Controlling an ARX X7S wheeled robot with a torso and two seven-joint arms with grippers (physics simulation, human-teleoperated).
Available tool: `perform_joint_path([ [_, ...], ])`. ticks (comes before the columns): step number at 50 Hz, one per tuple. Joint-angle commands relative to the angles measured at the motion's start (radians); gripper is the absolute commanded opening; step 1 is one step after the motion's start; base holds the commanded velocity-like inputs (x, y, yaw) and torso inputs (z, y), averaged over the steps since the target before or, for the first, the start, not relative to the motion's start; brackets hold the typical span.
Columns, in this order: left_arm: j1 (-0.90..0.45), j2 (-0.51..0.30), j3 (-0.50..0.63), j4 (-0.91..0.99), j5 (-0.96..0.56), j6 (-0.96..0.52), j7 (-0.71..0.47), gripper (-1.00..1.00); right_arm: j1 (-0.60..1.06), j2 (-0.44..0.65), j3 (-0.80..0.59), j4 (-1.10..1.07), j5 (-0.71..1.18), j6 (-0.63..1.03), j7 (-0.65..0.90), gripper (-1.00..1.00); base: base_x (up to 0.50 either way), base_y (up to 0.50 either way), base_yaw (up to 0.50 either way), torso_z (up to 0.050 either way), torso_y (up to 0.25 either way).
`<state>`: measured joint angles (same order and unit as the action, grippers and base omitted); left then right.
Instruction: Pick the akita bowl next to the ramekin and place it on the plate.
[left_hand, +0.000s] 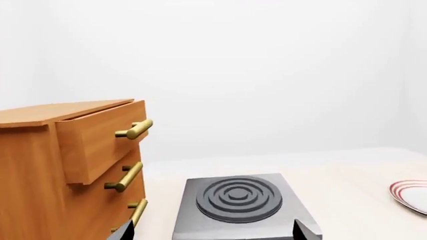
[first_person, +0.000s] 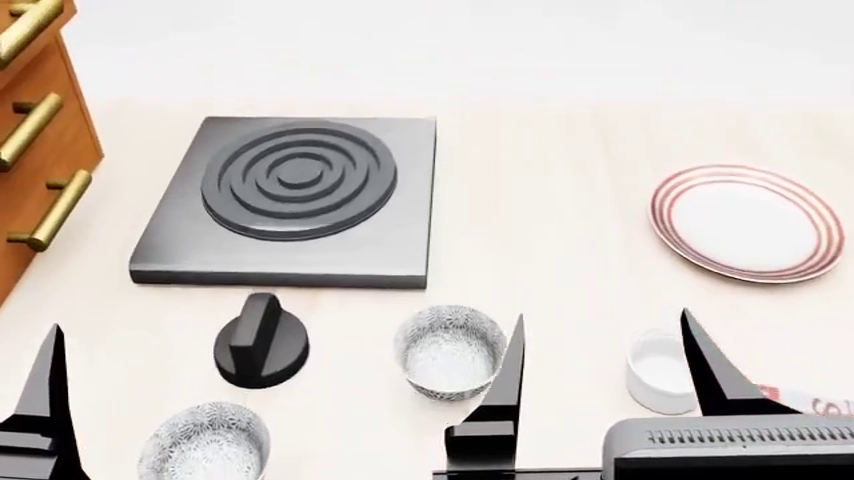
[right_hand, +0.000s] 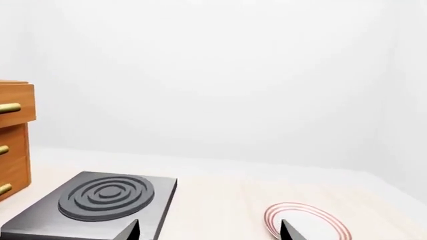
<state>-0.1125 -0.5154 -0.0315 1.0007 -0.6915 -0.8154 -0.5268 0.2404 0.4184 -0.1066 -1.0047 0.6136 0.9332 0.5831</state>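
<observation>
Fingers of the right gripper (first_person: 601, 365) stand spread wide and empty at the near edge of the worktop (first_person: 547, 230), black tips pointing forward over the surface. One fingertip (first_person: 514, 345) overlaps the rim of the akita bowl (first_person: 450, 351); the other (first_person: 694, 345) rises just beside the ramekin (first_person: 661, 371), so both dishes sit roughly between or against the open pair in the head view. Whether metal touches crockery cannot be told. At the near left, one finger of the left gripper (first_person: 47, 390) shows beside the second patterned bowl (first_person: 204, 443); the other is out of frame there, yet the left wrist view shows two tips set well apart with nothing between them. Just beyond the bowls lies a black knob (first_person: 260, 342). Farther on rests the grey hotplate (first_person: 296, 195) with its raised rings, and off to the right the red-ringed plate (first_person: 745, 222) sits well apart from the akita bowl. At the far left stands a wooden drawer cabinet (left_hand: 67, 165) with brass handles (left_hand: 133, 130), its top drawer pulled partly out. Both wrist cameras look level across the worktop toward a plain white wall.
</observation>
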Motion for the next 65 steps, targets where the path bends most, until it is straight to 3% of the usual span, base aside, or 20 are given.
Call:
perform_joint_path([
  [1, 0.006, -0.011, 0.009, -0.006, -0.004, 0.016, -0.010, 1.00, -0.002, 0.011, -0.006, 0.002, 0.013, -0.014, 0.016, 1.00, 0.46, 0.00, 0.00, 0.000, 0.000],
  [43, 0.001, -0.042, 0.031, -0.015, -0.033, 0.039, -0.050, 1.00, 0.006, 0.049, -0.029, 0.010, 0.049, -0.049, 0.068, 1.00, 0.47, 0.00, 0.00, 0.000, 0.001],
  [65, 0.009, -0.054, 0.048, -0.031, -0.033, 0.058, -0.056, 1.00, -0.012, 0.063, -0.064, 0.032, 0.039, -0.082, 0.071, 1.00, 0.00, 0.00, 0.00, 0.000, -0.055],
])
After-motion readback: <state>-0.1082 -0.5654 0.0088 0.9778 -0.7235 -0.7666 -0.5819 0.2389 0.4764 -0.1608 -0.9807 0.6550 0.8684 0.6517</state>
